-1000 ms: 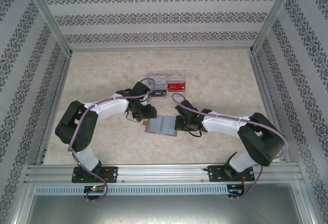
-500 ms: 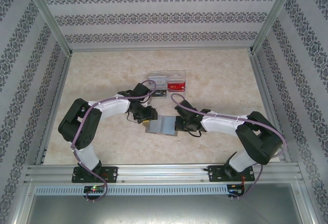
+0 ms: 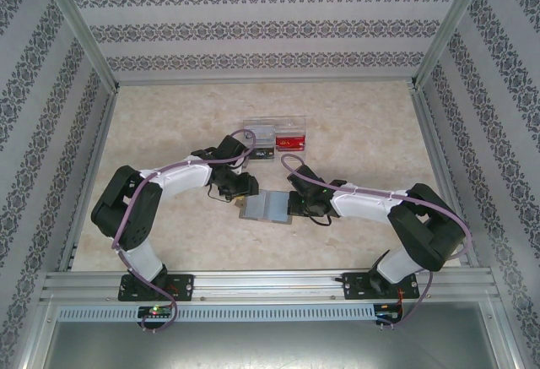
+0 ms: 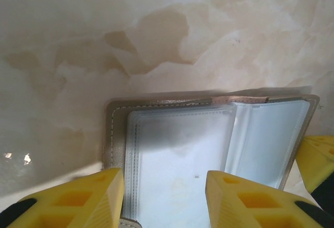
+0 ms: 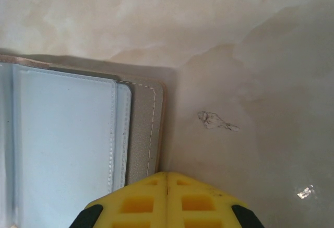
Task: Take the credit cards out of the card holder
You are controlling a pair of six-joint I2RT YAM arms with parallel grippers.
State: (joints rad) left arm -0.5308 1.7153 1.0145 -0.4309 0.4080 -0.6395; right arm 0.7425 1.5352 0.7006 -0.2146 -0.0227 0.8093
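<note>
Left end effector (image 4: 162, 181) gapes over the one open card holder (image 4: 180, 134); right end effector (image 5: 167, 178) closed beside it.

The left arm (image 3: 181, 173) and right arm (image 3: 367, 203) fold inward, wrists low and nearly meeting. The left gripper (image 4: 164, 186) has its yellow fingers parted; the right gripper (image 5: 167, 186) has them pressed together.

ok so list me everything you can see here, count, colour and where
card holder: one, grey with pale blue pockets, lying open mid-table between the grippers
clear box: one, transparent, two compartments, beyond the card holder
red card: one, in the box's right compartment
table: one, beige marble pattern
left gripper: one, yellow fingers apart over the holder's left page
right gripper: one, yellow fingers shut at the holder's right edge
</note>
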